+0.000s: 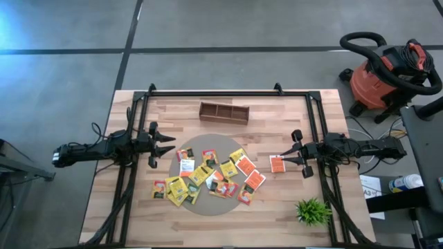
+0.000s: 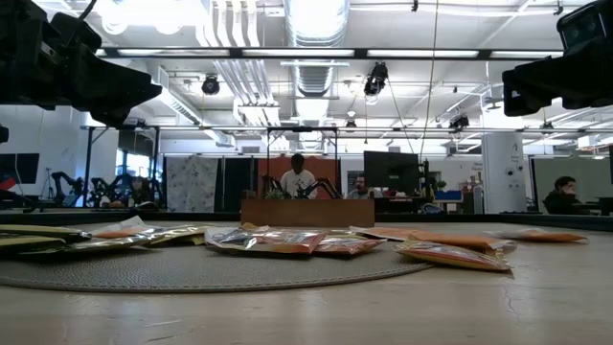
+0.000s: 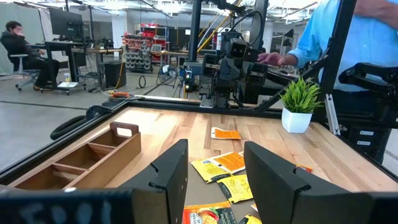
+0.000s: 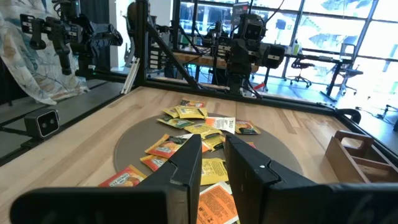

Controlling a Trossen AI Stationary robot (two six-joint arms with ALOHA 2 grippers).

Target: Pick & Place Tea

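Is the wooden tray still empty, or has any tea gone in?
Empty: the wooden tray shows bare compartments; the tea packets lie on and around the mat.

A wooden divided tray (image 1: 223,112) is sitting on the table (image 1: 228,221) (plank-topped); a green plant (image 1: 313,211) is standing near one corner.

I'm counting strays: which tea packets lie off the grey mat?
The orange-red packet right of the mat, alone on the bare wood just in front of the right gripper, and the packet at the far left, just off the mat. The others lie on the grey mat or overlap its edge.
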